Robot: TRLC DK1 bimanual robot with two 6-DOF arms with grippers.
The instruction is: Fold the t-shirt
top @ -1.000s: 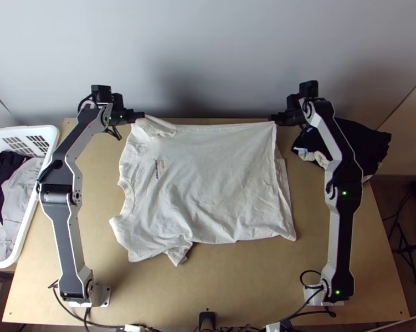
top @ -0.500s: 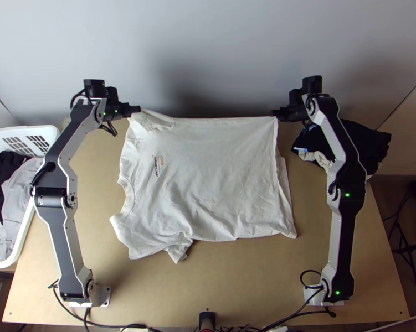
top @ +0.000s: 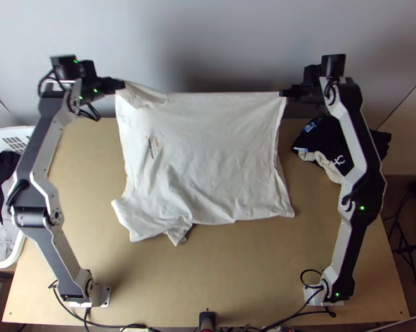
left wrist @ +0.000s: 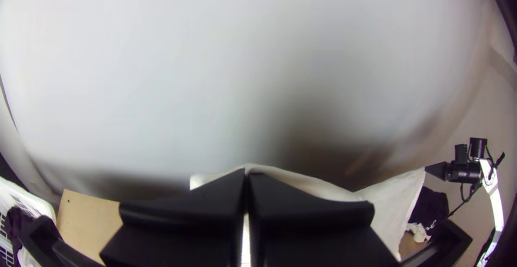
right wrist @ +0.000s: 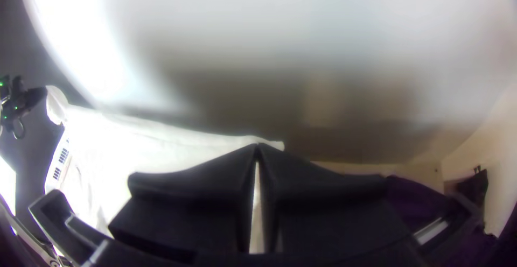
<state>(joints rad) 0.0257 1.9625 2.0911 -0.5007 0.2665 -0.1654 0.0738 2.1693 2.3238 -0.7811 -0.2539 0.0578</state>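
We see two jointed arms, the left arm point(top: 54, 252) and the right arm point(top: 349, 252), both built of angular links in silver-grey and black, with small screws dotting the pale side plates. Thin black cables point(top: 90, 114) loop out at the joints, tiny green lights point(top: 362, 208) glow, and our black fingers point(left wrist: 177, 213) are wide and flat, tapering to points.

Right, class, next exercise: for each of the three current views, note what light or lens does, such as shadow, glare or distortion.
Top view: a soft dark shadow lies on the pale wall beyond the white T-shirt; left wrist view: fisheye distortion bows the right arm, and the right-hand corners darken; right wrist view: strong glare whitens part of the wall and washes out much of the shirt.
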